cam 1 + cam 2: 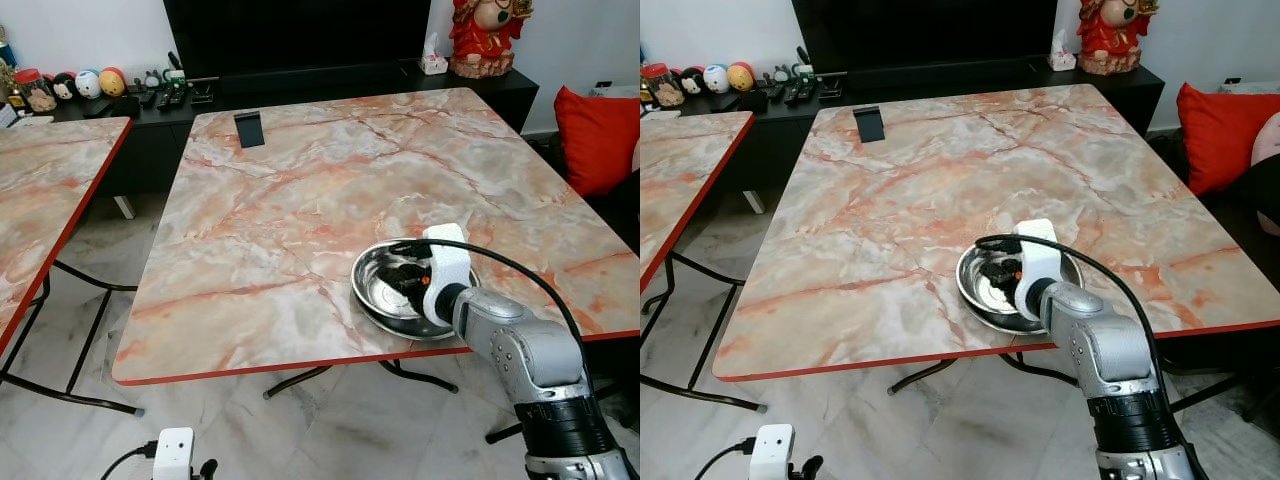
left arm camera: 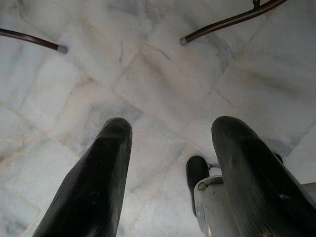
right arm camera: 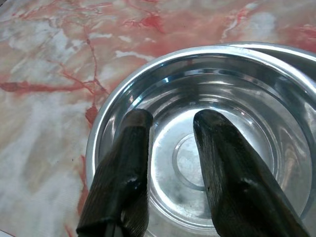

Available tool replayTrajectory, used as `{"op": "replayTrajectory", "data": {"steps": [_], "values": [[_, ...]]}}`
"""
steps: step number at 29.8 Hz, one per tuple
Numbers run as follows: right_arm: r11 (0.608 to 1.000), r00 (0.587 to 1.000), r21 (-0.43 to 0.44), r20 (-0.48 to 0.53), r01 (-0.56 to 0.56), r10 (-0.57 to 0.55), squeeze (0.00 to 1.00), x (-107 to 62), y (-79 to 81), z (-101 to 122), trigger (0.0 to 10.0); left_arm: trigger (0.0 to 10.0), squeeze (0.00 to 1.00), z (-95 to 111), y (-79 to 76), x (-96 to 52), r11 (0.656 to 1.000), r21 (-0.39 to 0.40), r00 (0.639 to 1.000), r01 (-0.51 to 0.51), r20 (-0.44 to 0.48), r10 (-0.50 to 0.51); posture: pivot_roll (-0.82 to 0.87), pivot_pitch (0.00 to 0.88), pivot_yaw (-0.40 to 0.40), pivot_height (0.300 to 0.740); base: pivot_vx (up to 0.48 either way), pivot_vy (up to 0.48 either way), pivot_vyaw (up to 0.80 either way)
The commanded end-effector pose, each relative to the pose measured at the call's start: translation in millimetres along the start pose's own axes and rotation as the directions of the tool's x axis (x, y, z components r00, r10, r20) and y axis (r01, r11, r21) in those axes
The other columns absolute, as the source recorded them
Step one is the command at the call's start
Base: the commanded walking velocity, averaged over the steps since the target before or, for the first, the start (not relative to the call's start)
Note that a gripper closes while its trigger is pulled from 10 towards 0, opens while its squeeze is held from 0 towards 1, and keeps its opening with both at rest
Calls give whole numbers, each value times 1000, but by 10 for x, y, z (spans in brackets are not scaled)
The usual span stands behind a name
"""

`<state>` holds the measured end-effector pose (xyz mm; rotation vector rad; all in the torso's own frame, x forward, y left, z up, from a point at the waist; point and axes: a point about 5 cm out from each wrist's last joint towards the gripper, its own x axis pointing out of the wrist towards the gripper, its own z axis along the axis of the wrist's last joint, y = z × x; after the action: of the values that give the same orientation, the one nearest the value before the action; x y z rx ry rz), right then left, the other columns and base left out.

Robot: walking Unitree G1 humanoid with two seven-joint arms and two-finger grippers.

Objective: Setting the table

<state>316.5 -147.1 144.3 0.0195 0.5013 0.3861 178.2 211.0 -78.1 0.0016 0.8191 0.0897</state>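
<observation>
The steel bowl (image 1: 400, 290) sat near the marble table's (image 1: 300, 200) near right edge, the right gripper (image 3: 170, 148) poised over it with fingers spread above its hollow in the wrist view, while the left gripper (image 2: 170, 163) hung spread over floor tiles (image 2: 148, 74)

Most of the marble table (image 1: 300, 200) ahead of me lies bare. A small dark stand (image 1: 249, 129) sits near its far edge. A steel bowl (image 1: 385, 290) sits by the near edge, my right gripper (image 3: 170, 148) parted inside it.
</observation>
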Motion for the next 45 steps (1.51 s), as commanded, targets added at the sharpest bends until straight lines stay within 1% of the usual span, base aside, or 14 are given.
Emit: {"op": "replayTrajectory", "data": {"steps": [1, 7, 9, 16, 36, 45], "values": [[1000, 1000, -17, -11, 6, -7, 0, 0, -3, -18, 10000, 10000, 0, 1, 8, -1, 1000, -8, 1000, -6, 1, 6, -91, 0, 54, 740, 0, 0, 0], [999, 1000, -41, -18, 19, -20, 0, 2, -20, -25, 10000, 10000, 0, 13, 7, 3, 1000, -7, 1000, -5, 5, 5, -90, 0, 56, 740, 0, 0, 0], [998, 999, -64, -25, 25, -27, 0, 3, -29, -39, 10000, 10000, 0, 14, 6, 3, 1000, -6, 1000, -5, 5, 5, -90, 0, 56, 740, 0, 0, 0], [995, 998, -88, -39, 48, -52, 0, 4, -56, -68, 10000, 10000, 0, 15, 12, 3, 1000, -4, 1000, -5, 5, 5, -90, 0, 59, 740, 0, 0, 0], [987, 994, -135, -53, 88, -95, 0, 3, -128, -89, 10000, 10000, 0, 11, 19, 3, 1000, -6, 1000, -7, -2, 7, -90, 0, 57, 740, 0, 0, 0], [982, 990, -148, -56, 120, -130, 0, -7, -190, -95, 10000, 10000, 0, -5, 23, -1, 1000, -7, 1000, -7, -8, 7, -92, 0, 57, 740, 0, 0, 0]]}}
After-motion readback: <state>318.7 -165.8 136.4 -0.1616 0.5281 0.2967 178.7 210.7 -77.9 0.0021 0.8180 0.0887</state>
